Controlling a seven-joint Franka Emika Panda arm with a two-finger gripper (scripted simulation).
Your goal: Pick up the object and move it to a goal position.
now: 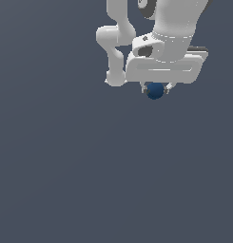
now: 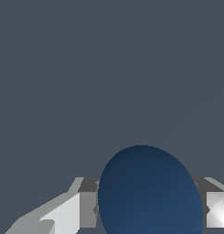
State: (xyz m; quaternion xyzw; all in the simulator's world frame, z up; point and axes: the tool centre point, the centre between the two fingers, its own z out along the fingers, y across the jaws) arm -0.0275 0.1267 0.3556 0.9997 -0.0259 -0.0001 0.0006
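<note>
The grey worktop (image 1: 65,166) fills nearly the whole exterior view, plain and flat. In the upper right of that frame the white arm (image 1: 119,45) bends down to its broad wrist block. Just under the block sits the end effector (image 1: 155,89), its two short fingers (image 1: 145,88) closed on the ball (image 1: 155,90), one on each side. The ball is dark blue and smooth. In the wrist view the ball (image 2: 150,192) looms large, with grey-white fingers (image 2: 70,212) touching it at either flank.
</note>
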